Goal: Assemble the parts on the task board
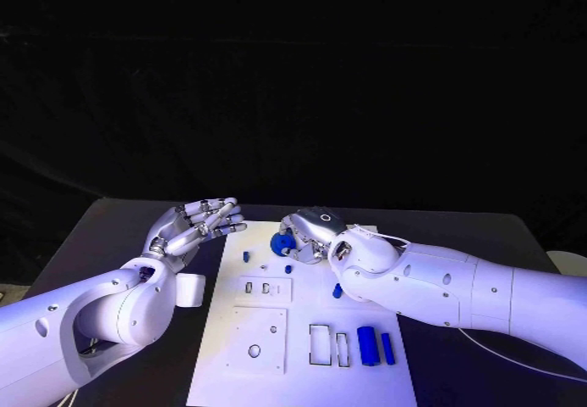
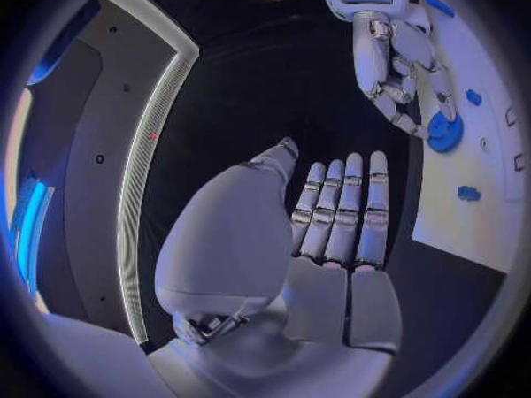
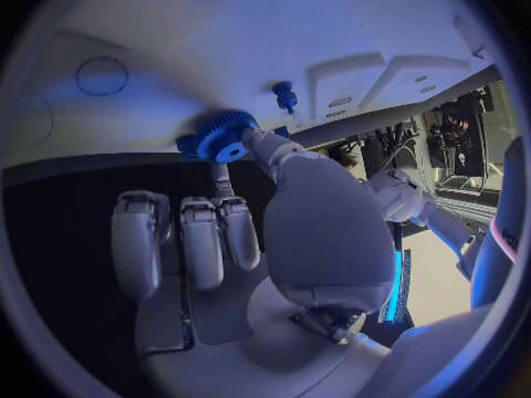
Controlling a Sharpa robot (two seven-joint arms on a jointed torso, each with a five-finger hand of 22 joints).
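Observation:
The white task board [image 1: 306, 373] lies in the middle of the table. At its far end my right hand [image 1: 315, 234] pinches a blue gear [image 1: 282, 244] between thumb and a finger, right at the board's surface. In the right wrist view the gear [image 3: 225, 135] sits against the board [image 3: 221, 44], with a small blue peg [image 3: 286, 95] standing just beyond it. My left hand [image 1: 198, 224] hovers beside the board's far left corner, fingers straight and holding nothing. The left wrist view shows that hand [image 2: 332, 230] flat, with the right hand [image 2: 398, 62] on the gear [image 2: 445, 133].
On the board are a small blue peg [image 1: 246, 254], a blue piece [image 1: 338, 291] by my right forearm, and two blue cylinders [image 1: 367, 345] next to rectangular slots [image 1: 321, 343]. A square plate with a round hole [image 1: 256, 339] lies nearer.

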